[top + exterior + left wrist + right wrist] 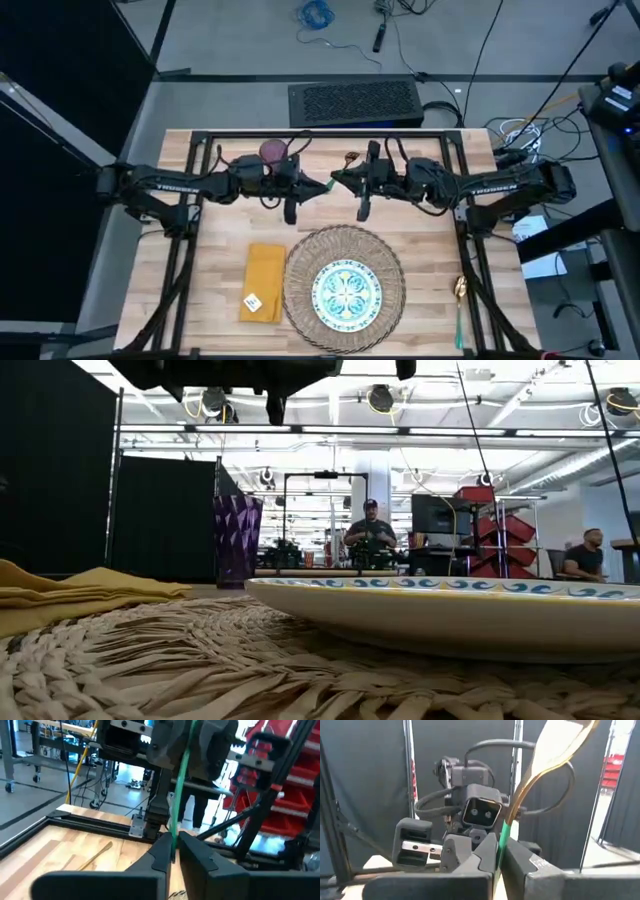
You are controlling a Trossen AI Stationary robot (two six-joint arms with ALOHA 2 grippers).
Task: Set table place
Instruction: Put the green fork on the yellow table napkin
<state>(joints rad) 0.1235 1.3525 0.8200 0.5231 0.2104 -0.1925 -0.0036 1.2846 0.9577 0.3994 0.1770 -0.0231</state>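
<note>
Right gripper (497, 842): clamped on green handle of teal-handled utensil (505, 834), gold head pointing up and away past the fingers; above back centre of counter (215, 250), well clear of the surface.
Left gripper (175, 847): tip to tip with right gripper, fingers pinched on a thin green strip, apparently the same handle; cannot tell for certain.
Purple tumbler (272, 150): upright at back of counter, just beside left arm, left of centre.
Woven mat (300, 272): front centre of counter, round.
Plate (347, 290): centred on mat, blue-green pattern up.
Yellow napkin (263, 281): folded flat, just left of mat, small white tag near its front end.
Teal-handled spoon (459, 300): flat on counter right of mat, gold bowl toward the back.
Thin gold piece (95, 856): lying on bare wood in left wrist view; kind unclear.
Background: two people (370, 530) seated in the room beyond, low view.
</note>
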